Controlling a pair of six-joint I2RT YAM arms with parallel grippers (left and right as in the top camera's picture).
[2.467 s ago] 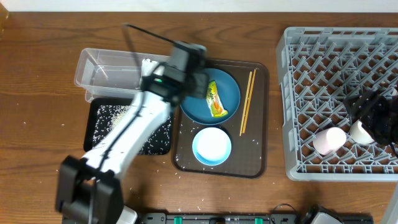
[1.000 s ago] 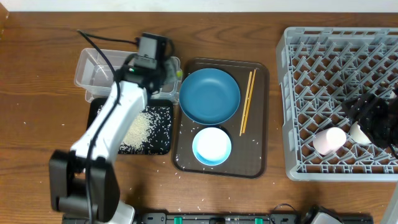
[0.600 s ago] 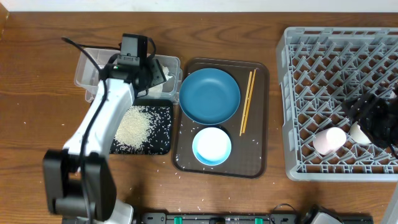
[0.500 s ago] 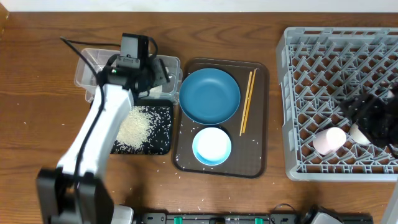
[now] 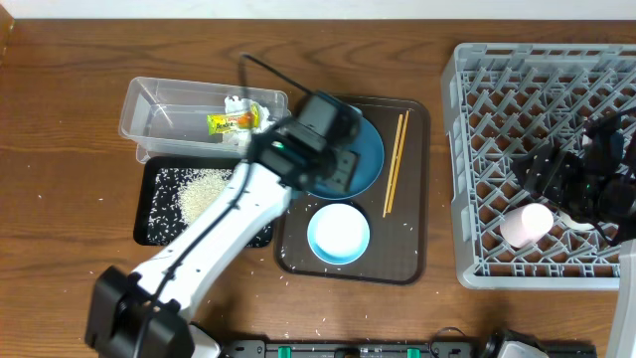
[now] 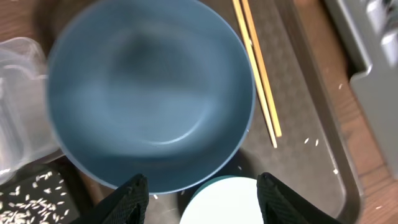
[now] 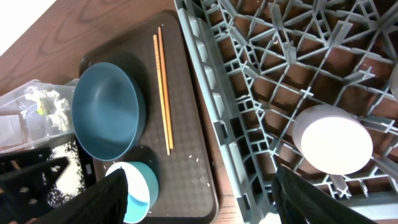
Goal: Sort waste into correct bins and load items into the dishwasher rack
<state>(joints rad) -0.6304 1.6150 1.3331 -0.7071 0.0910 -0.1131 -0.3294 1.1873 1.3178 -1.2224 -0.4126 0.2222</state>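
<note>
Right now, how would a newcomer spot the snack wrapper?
Find the clear plastic rectangular tub left of the brown serving tray. Near its right end lies the small green-and-orange snack wrapper, the only brightly coloured thing there, beside a crumpled white tissue.

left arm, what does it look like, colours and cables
The left arm has white tubular links with black joints, a small green light near the wrist and a thin black cable looping off it. Its end effector has two black fingers.
</note>
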